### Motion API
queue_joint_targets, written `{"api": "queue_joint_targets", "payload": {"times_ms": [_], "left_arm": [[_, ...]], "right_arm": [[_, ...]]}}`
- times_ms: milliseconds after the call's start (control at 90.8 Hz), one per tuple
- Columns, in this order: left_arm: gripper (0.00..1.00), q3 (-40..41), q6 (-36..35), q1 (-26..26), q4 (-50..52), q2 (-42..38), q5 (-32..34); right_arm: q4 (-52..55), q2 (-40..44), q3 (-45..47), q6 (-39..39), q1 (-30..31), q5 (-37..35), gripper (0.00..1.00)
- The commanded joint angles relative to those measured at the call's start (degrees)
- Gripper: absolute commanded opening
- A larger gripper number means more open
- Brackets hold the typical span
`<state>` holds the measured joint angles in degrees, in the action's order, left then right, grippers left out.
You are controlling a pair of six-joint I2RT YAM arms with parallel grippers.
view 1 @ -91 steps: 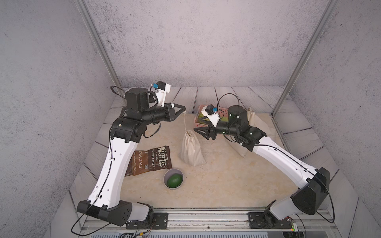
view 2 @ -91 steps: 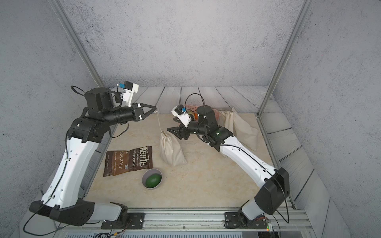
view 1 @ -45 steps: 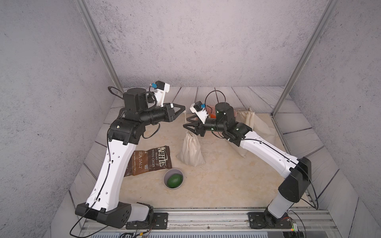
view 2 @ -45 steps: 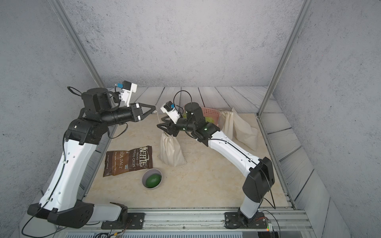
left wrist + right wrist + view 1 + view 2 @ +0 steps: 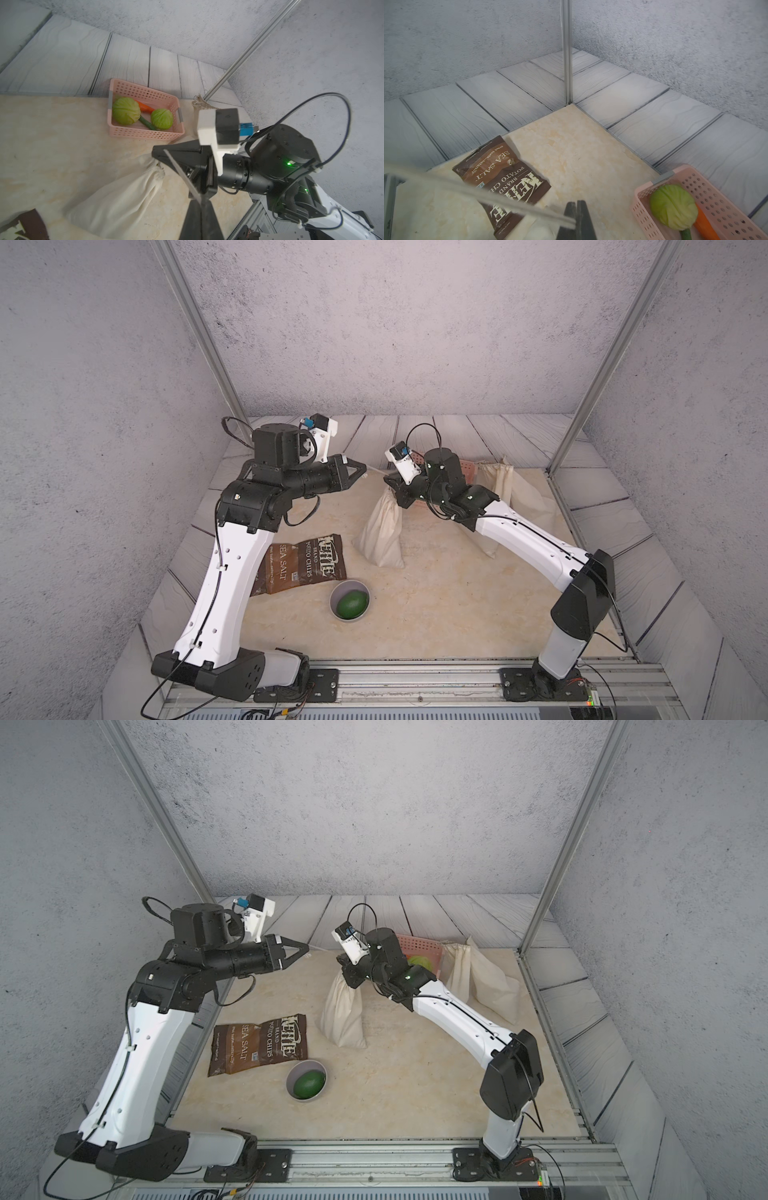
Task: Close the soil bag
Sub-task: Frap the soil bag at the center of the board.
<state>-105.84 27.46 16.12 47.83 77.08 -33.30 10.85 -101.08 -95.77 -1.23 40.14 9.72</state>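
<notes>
Tabletop (image 5: 436,614) beige, mottled; walls (image 5: 374,323) grey

Grey walls (image 5: 395,323), plank floor (image 5: 457,427) — beige slab (image 5: 436,614)

Shut left hand (image 5: 361,468) and shut right hand (image 5: 388,481), tips facing, near.

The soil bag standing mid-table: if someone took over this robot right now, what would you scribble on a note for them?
Left gripper: shut on the drawstring, held out to one side of the bag.
Right gripper: shut at the neck of the soil bag; I cannot tell whether it pinches cloth or cord.
Bag: upright on the table.
Done: the cord runs straight between the two grippers and the neck looks gathered.
Left: probably pull the cord further to cinch the mouth fully, then let go.
</notes>
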Motion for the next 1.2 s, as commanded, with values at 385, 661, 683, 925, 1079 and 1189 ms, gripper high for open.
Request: {"api": "queue_joint_targets", "payload": {"times_ms": [385, 661, 683, 925, 1079, 1189], "left_arm": [[0.0, -10.8, 2.8, -4.1, -14.0, -7.9, -0.8], [0.0, -10.3, 2.4, -5.1, -12.4, -7.9, 3.0], [0.0, -10.3, 2.4, -5.5, -12.2, -7.7, 3.2], [0.0, -3.8, -0.1, -6.9, -12.6, -6.7, 4.0], [0.0, 10.2, -0.7, -6.1, -18.1, -7.9, 1.2], [0.12, 19.8, -2.7, -3.4, -21.9, -8.9, 2.7]], "right_arm": [[20.9, -1.8, 9.8, 0.6, -13.7, -31.9, 0.14], [22.1, -1.0, 10.4, -1.3, -14.4, -34.3, 0.15], [22.3, -0.4, 10.3, -1.5, -14.3, -33.9, 0.16], [19.4, 7.5, 14.0, -4.0, -14.2, -17.0, 0.01], [15.3, 10.6, 13.8, -3.8, -13.8, -3.4, 0.0], [12.9, 11.5, 12.2, -4.2, -13.6, 5.2, 0.0]]}}
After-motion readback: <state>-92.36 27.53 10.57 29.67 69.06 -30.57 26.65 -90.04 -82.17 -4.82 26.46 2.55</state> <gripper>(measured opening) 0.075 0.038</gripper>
